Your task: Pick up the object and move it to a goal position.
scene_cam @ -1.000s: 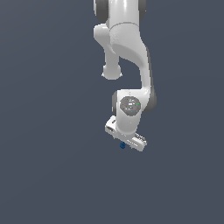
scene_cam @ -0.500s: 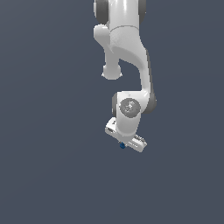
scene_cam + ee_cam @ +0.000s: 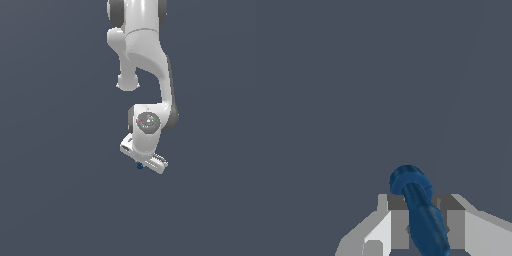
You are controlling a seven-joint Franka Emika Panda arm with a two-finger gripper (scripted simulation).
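Compared with a second ago, the wrist joint with its round cap sits at about the same height in the exterior view and has only turned slightly, while the dark blue speck stays tucked under the hand in the same relation to it; the change over the last half second is very slight.

The white arm [image 3: 142, 55] hangs down from the top of the exterior view, bends at an elbow, and ends in a wrist turned toward the camera, with the gripper [image 3: 145, 161] tilted beneath it and slanting down toward the exterior view's right.

The object [image 3: 139, 166] shows there only as a small blue dot at the lower edge of the gripper. In the wrist view the object [image 3: 418, 210] is an elongated dark blue piece with a rounded, flared end, standing between the two grey fingers [image 3: 399, 222], which press on it from both sides. The gripper is clamped on the object, against a plain grey background.
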